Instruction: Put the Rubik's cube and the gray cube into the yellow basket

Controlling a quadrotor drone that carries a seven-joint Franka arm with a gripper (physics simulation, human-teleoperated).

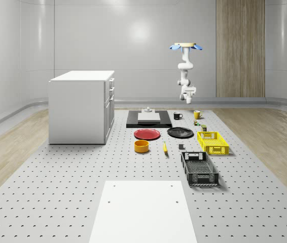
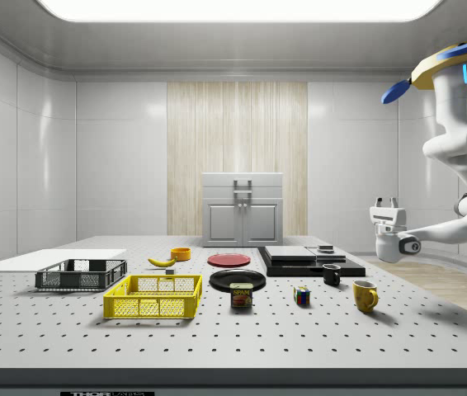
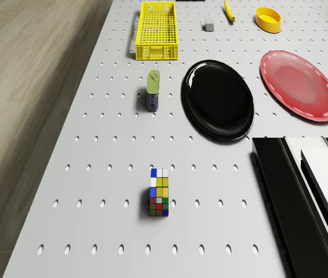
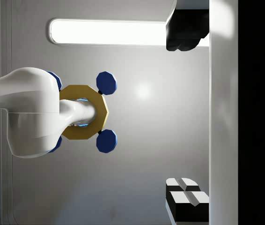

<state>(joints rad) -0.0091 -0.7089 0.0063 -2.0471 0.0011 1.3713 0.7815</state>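
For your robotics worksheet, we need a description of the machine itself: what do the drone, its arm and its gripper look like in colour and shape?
The drone is a flat yellow-gold octagonal plate with round blue rotors at its edge. From it hangs a glossy white arm built of rounded, tube-like segments with darker bands at the joints. The gripper has a boxy white body and short fingers with black pads. No cables or markings are visible.

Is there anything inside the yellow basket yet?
No. The yellow basket looks empty; its mesh floor shows bare. The Rubik's cube sits on the table, and the gray cube lies beside the basket. Nothing hides the inside.
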